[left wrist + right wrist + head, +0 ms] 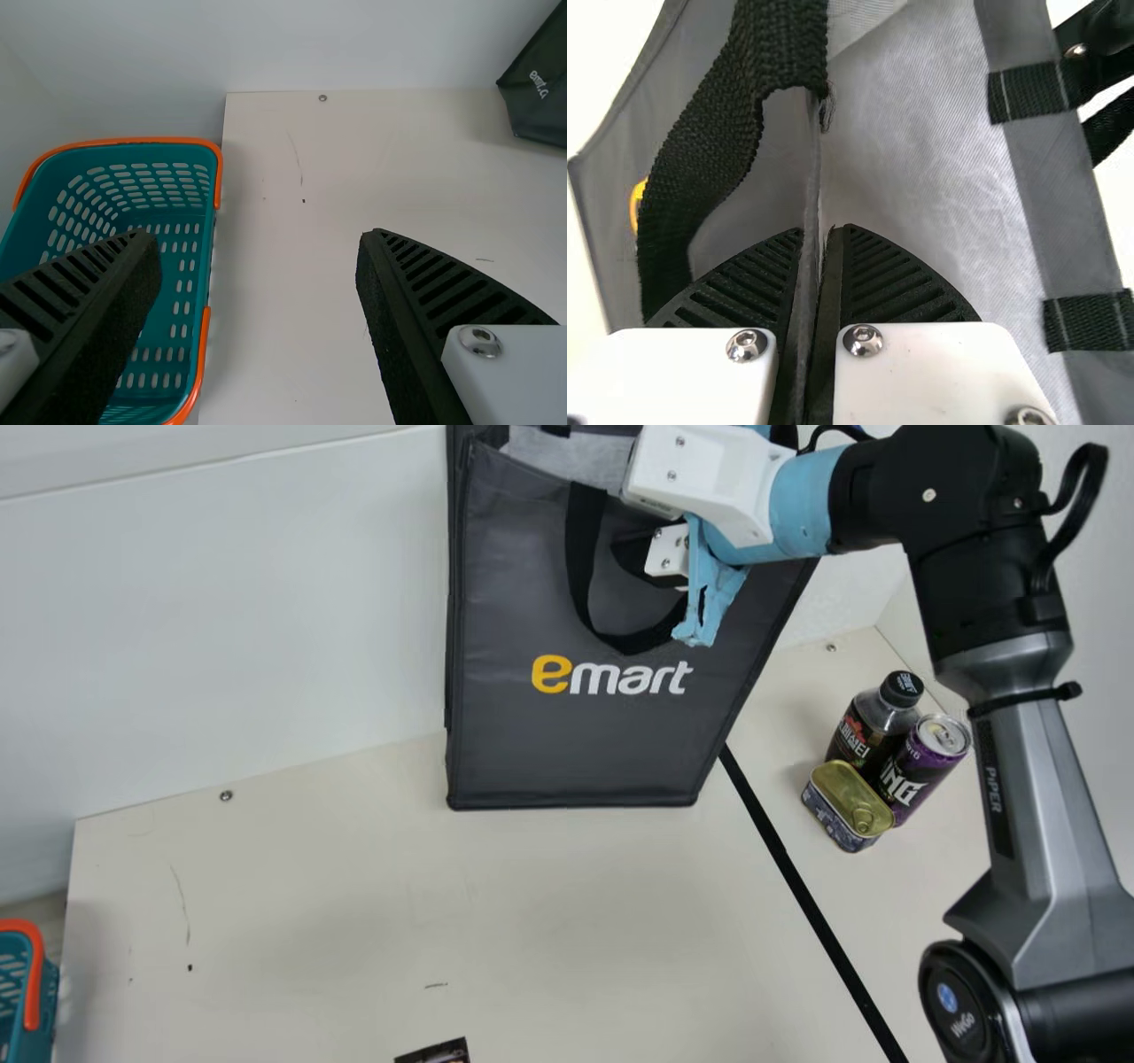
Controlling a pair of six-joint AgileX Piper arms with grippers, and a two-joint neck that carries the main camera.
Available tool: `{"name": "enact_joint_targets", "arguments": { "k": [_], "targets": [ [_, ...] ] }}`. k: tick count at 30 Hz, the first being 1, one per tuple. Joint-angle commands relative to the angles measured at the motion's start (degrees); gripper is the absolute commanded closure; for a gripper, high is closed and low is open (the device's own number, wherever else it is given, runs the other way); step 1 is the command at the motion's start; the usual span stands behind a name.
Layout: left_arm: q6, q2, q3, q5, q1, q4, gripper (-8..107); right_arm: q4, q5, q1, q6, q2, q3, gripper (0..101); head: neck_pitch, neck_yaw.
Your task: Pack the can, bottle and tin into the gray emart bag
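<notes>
Nearest the camera, the right arm (1050,762) led up to the right tool (620,524), pinched closed on the upper edge of the gray emart bag (567,735). Lower and to that tool's right, the bottle (855,735), can (917,771) and tin (837,793) stood bunched together on the tabletop (354,921). The left tool (260,237) gaped wide, empty, a teal basket (202,266) beyond one finger.

At the top centre of the main view, the emart bag (567,748) is dark gray with yellow and white lettering and black straps (580,558). At the right, the bottle (861,731) is dark with a black cap and red-and-white label; the can (920,769) is purple, white-lettered, silver-topped; the tin (852,802) has a gold lid and a dark blue side patterned in white. At the left of the left wrist view, the basket (187,266) is teal, orange-trimmed, with rows of slots.
</notes>
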State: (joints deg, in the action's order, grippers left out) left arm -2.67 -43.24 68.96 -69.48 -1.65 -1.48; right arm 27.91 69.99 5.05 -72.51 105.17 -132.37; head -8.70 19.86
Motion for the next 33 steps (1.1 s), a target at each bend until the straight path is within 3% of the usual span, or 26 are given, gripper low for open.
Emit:
{"name": "enact_joint_targets", "arguments": {
  "k": [1, 33],
  "targets": [
    [0.0, 0.0, 0.0, 0.0, 0.0, 0.0, 9, -0.28, -0.08, -0.19, 0.19, -1.24, 0.69, 101, -1.3, 0.14],
    [0.0, 0.0, 0.0, 0.0, 0.0, 0.0, 9, -4.87, -0.08, -7.19, 3.07, -23.05, 17.26, 101, -1.3, 0.14]
  ]
}}
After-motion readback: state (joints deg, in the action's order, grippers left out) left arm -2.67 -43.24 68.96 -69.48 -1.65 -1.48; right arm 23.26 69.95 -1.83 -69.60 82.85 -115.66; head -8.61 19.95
